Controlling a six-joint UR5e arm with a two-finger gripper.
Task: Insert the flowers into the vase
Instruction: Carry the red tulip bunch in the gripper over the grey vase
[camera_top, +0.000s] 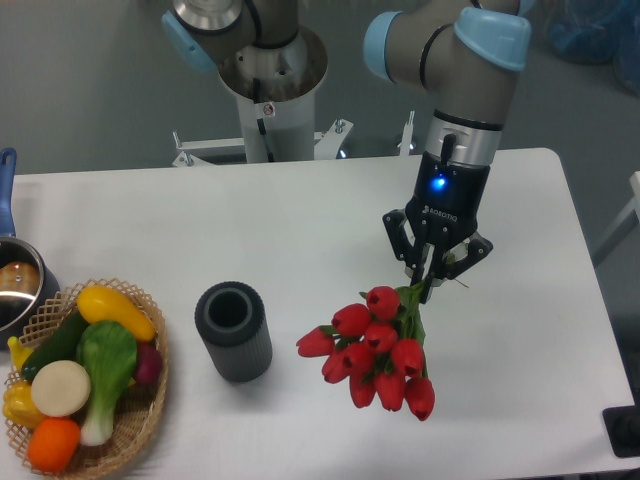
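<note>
The vase (233, 331) stands upright on the tabletop (300, 220), mouth open upward. Right of it, apart, hang the flowers (375, 350), buds nearest the vase, stems running up and away into the tool (428, 282), which pinches the stems. So the buds lead; I judge the bunch needs turning stems-down before it travels left over the vase.

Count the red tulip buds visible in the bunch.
10, clustered below the gripper in the flowers, right of the vase; some may be hidden behind others.
</note>
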